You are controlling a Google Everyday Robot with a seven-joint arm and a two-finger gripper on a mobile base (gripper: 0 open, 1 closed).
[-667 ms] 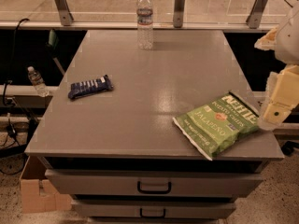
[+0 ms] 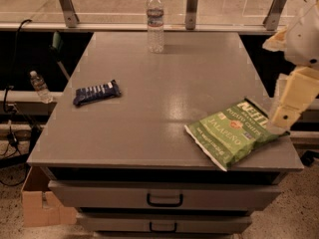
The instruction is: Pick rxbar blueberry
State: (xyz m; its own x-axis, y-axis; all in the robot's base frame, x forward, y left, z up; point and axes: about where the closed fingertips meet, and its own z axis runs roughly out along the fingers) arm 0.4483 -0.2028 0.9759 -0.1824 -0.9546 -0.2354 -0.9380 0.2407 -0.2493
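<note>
The rxbar blueberry (image 2: 97,92) is a small dark navy wrapper with white lettering. It lies flat on the left part of the grey table top (image 2: 164,88). My gripper (image 2: 291,101), cream-coloured below a white arm housing, hangs at the table's right edge. It is high above the right corner of the green chip bag and far to the right of the bar. It holds nothing that I can see.
A green jalapeno chip bag (image 2: 232,133) lies at the front right of the table. A clear water bottle (image 2: 155,21) stands upright at the back centre. A small bottle (image 2: 39,86) sits on a ledge left of the table. Drawers (image 2: 164,199) are below, and a cardboard box (image 2: 37,203) is on the floor at the left.
The gripper has shifted very slightly at the right edge. The bar, the chip bag and the bottle have not moved.
</note>
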